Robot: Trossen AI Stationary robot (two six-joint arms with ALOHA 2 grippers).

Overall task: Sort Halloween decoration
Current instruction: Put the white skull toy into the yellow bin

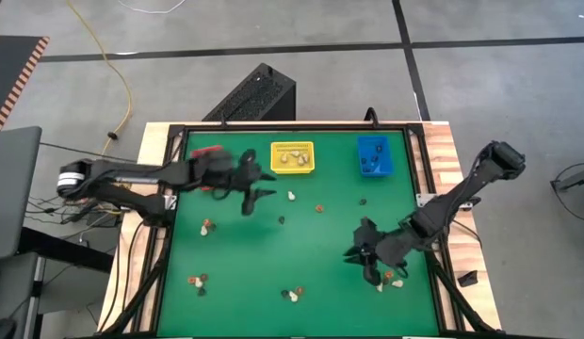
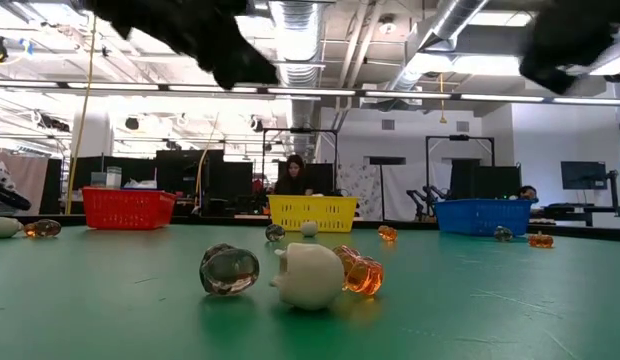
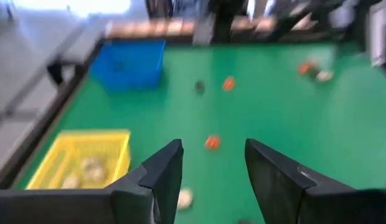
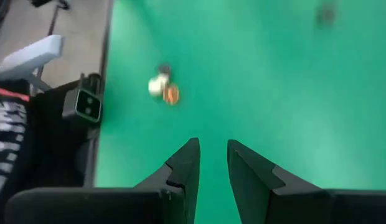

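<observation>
Left jaws (image 1: 257,196) apart near yellow bin (image 1: 292,156); right jaws (image 1: 365,266) apart over open mat (image 1: 273,254)

Three bins (image 1: 292,157) stood in a row along the worktop's (image 1: 235,273) far edge, trinkets (image 1: 291,196) lay scattered before them, left tool (image 1: 251,191) hung near the middle bin, right tool (image 1: 365,259) over the open mat right of centre.

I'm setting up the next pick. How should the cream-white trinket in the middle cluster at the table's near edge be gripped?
Judging by the low view, take the cream-white trinket across its rounded body from above: a clear trinket and an orange trinket flank it, so a side approach looks crowded.
</observation>
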